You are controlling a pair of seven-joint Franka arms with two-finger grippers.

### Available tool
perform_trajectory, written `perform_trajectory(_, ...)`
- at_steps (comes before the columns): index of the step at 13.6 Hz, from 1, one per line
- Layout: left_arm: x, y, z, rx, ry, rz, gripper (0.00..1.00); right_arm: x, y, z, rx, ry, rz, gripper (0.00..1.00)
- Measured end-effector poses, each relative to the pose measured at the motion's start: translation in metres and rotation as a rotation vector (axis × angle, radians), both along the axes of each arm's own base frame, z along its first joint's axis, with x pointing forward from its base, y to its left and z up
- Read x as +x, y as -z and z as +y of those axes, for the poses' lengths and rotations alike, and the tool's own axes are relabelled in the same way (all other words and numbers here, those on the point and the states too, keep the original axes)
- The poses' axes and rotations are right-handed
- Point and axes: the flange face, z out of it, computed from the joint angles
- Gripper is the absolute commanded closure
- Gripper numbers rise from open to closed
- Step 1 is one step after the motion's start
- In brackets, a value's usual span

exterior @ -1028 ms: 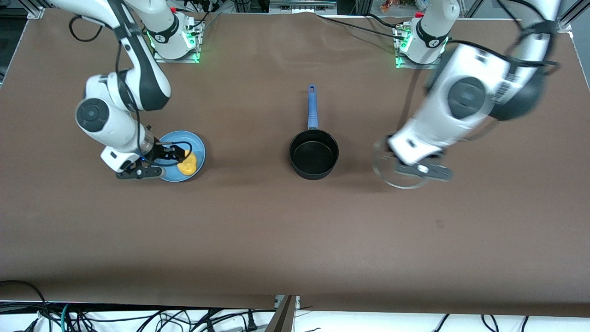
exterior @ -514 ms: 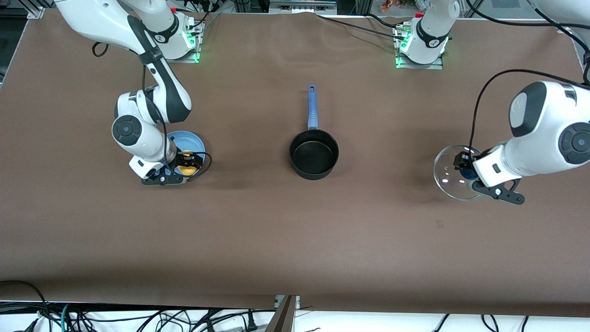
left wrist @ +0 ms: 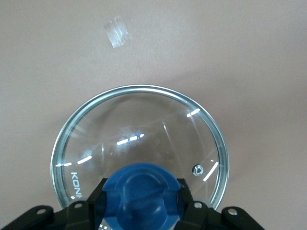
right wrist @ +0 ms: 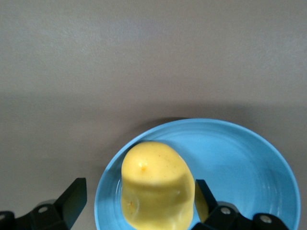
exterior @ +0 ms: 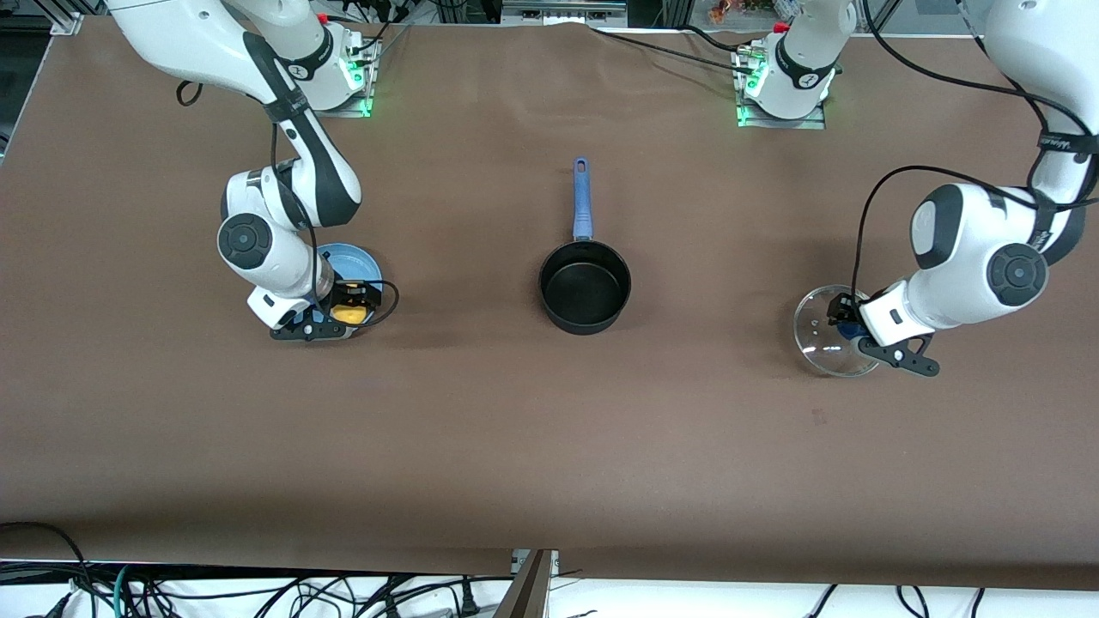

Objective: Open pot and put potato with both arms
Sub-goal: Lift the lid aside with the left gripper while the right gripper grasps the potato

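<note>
The black pot [exterior: 585, 296] stands uncovered in the middle of the table, its blue handle [exterior: 581, 202] pointing toward the robots' bases. Its glass lid [exterior: 820, 343] [left wrist: 144, 134] is over the cloth toward the left arm's end, and my left gripper [exterior: 846, 328] [left wrist: 141, 196] is shut on the lid's blue knob [left wrist: 141, 189]. I cannot tell whether the lid rests on the cloth. The yellow potato [exterior: 348, 315] [right wrist: 156, 187] sits on a blue plate [exterior: 343, 257] [right wrist: 240, 163]. My right gripper [exterior: 348, 302] [right wrist: 139, 194] is open with one finger on each side of the potato.
Brown cloth covers the table. Both arm bases [exterior: 330, 77] [exterior: 786, 86] stand at the table's edge farthest from the front camera. A piece of clear tape [left wrist: 117, 32] lies on the cloth near the lid.
The left arm swung the lid away from the pot toward its own end of the table and lowered it. The right gripper moved down until its open fingers straddled the potato.
</note>
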Motion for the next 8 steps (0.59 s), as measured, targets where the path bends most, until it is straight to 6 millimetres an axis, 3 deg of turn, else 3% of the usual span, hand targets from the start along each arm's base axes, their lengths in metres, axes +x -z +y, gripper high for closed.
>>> perform_trajectory(4,-0.004,0.033,0.008,-0.013,-0.001,0.021,0.73,-0.002,0.007,-0.001,-0.002,0.0,0.009,0.29)
perform_trajectory(8,-0.005,0.06,0.008,-0.028,0.001,0.034,0.68,-0.002,0.008,-0.001,-0.002,0.001,0.01,0.68)
